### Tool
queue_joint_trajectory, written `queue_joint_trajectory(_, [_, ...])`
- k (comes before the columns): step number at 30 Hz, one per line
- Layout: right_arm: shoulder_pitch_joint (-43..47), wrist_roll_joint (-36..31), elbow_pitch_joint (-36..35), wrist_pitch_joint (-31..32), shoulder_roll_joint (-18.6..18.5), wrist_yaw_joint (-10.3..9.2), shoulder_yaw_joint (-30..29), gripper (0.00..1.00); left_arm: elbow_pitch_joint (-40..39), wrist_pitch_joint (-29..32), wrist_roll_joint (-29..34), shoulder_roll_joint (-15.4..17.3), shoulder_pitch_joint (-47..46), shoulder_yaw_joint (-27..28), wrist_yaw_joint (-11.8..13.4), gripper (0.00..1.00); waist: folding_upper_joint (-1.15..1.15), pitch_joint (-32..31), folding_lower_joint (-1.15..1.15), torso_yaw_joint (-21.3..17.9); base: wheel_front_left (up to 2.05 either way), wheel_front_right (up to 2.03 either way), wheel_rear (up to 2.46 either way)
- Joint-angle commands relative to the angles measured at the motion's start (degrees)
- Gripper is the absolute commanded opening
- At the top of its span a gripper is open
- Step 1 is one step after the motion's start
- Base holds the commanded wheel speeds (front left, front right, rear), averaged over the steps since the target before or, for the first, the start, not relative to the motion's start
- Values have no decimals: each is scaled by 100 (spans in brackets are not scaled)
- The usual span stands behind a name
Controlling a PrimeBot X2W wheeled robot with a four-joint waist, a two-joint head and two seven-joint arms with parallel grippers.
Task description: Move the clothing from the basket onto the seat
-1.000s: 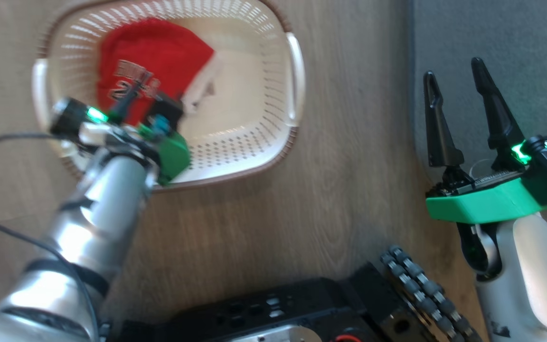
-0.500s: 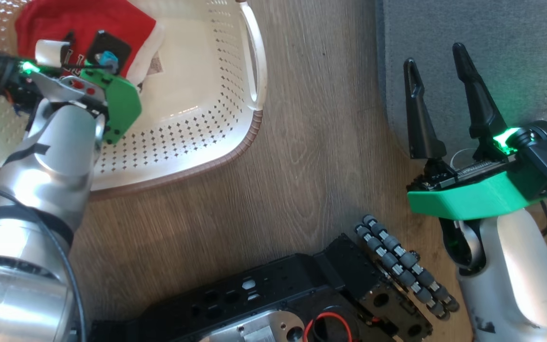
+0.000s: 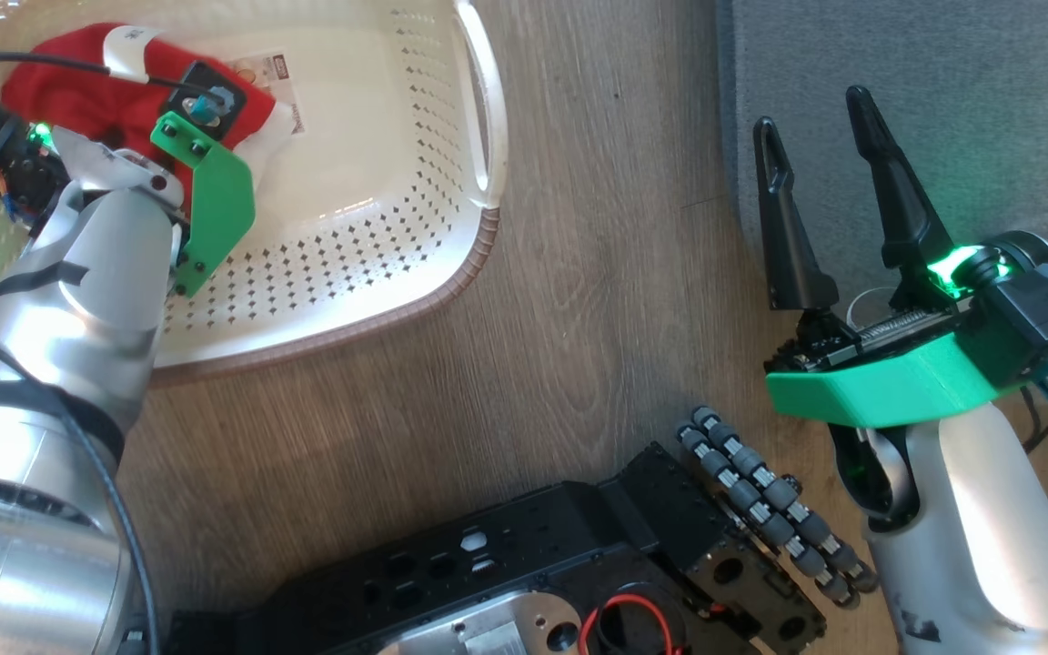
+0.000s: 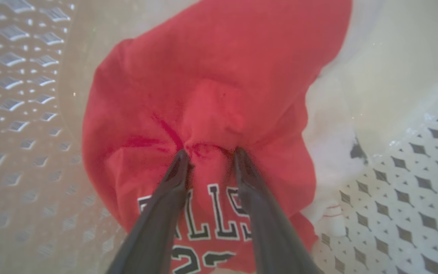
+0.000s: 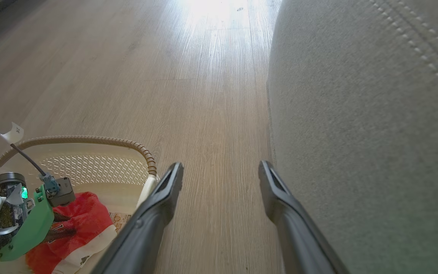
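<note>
One red jersey lies crumpled in the cream basket, bunched toward the far left corner of its floor, with a white panel spilling out at the edge nearest the label sticker. White block letters outlined in black and part of a number show on the cloth in the left wrist view. The left gripper reaches down into the basket, and both its fingertips are dug into the red fabric just above the lettering. A small puckered ridge of cloth is gathered between them. The fingers stand somewhat apart, and whether that fold is truly pinched cannot be told. The basket's perforated walls rise around the garment, topped by a brown woven-look rim and a white side handle. It sits on a wood-grain floor. To the right, across a strip of bare floor, is the grey sofa cushion, with its rounded corner and a double line of pale stitching. The right gripper hangs beside that corner with its jaws spread wide and nothing between them. Its fingers point along the gap between cushion and basket. The robot's black base and a roller wheel sit at the bottom of the head view.
</note>
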Motion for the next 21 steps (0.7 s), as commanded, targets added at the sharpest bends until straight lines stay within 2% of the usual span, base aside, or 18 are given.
queue_joint_trajectory(1, [281,33,-158,-13,36,-1,103,100,-27,84,-12,119,105,22,-31,3,0,6,0,19,0,0,0])
queue_joint_trajectory(2, [276,30,-163,-13,34,-1,100,100,-27,131,-25,107,98,16,-38,0,0,8,0,31,0,0,0])
queue_joint_trajectory(11, [137,-2,-163,-13,-27,-1,66,100,-26,-98,-240,-29,93,40,-157,0,0,-25,0,114,0,0,0])
queue_joint_trajectory(18, [-74,-34,-112,-13,-52,-1,75,100,-26,-667,-390,-43,202,69,-73,0,0,-318,0,54,0,0,0])
queue_joint_trajectory(21, [-93,-64,-30,-13,-67,-1,18,100,-26,-1094,-418,-94,343,33,-46,0,0,-665,0,103,0,0,0])
